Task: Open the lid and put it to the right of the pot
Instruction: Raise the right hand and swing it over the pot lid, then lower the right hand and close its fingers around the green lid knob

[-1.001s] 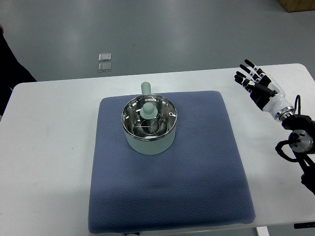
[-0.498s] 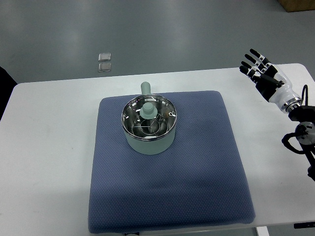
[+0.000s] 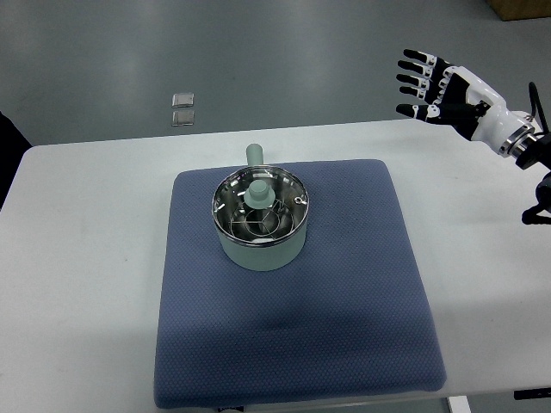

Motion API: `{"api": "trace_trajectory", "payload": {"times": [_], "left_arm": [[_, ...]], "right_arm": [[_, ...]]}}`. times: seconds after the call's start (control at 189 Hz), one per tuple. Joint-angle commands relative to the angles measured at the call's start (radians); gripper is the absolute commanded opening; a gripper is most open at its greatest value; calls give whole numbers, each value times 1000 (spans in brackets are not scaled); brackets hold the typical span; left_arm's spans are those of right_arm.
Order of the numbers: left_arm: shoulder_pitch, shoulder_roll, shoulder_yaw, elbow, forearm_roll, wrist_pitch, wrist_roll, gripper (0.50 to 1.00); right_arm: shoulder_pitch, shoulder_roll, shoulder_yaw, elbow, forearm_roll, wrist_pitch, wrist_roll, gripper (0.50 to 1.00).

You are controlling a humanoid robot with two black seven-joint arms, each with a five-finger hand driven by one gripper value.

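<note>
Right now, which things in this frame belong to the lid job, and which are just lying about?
Part of the job:
- pot on the mat
- lid, on the pot
- right hand, open, raised at the upper right

Just lying about:
- blue mat under the pot
- white table
- two small clear squares on the floor beyond the table

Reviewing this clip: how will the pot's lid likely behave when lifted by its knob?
The lid looks like rigid glass in a metal rim, so probably stiff and breakable if dropped. Its single central knob suggests it may tilt in the grasp. The glossy surface could be slippery.
</note>
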Motion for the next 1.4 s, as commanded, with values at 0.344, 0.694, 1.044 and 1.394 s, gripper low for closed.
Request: {"api": "trace_trajectory", "payload": {"times": [0.344, 0.694, 1.044, 1.394], "left_arm": [[0, 0, 0, 0, 0, 0, 0, 1000], [0, 0, 0, 0, 0, 0, 0, 1000], [0, 0, 0, 0, 0, 0, 0, 1000], [0, 0, 0, 0, 0, 0, 0, 1000]], "right_arm": [[532, -49, -653, 102, -140, -39, 61, 915], [740, 123, -963, 120, -382, -297, 64, 915], [832, 214, -1152, 120, -388, -493, 64, 911], [832, 241, -1216, 123, -393, -501, 64, 907]]}}
